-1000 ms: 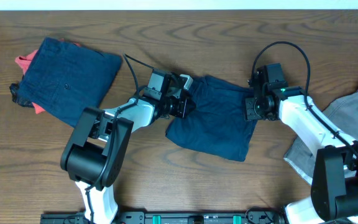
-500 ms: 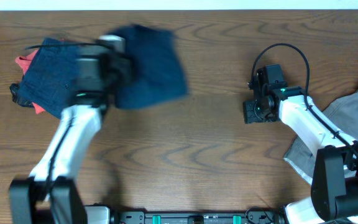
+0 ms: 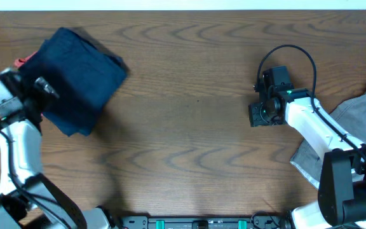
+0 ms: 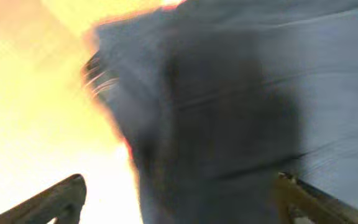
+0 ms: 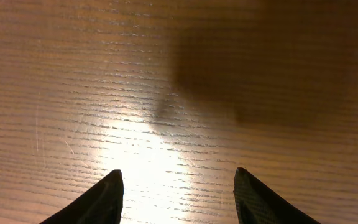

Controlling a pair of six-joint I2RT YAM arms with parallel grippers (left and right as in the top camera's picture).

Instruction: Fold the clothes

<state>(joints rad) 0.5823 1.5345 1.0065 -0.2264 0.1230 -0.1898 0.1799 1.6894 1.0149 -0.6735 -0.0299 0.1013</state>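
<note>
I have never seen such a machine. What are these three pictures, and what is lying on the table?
You see two robot arms at a wooden table. The overhead picture looks down from above. The other two come from small cameras on each wrist.

At the left lies a folded navy garment, with a bit of coral-red fabric showing beside it. The left gripper is open, and the blurred navy cloth fills much of its view. The right gripper is open over bare wood and holds nothing. A grey garment lies at the right edge.
</note>
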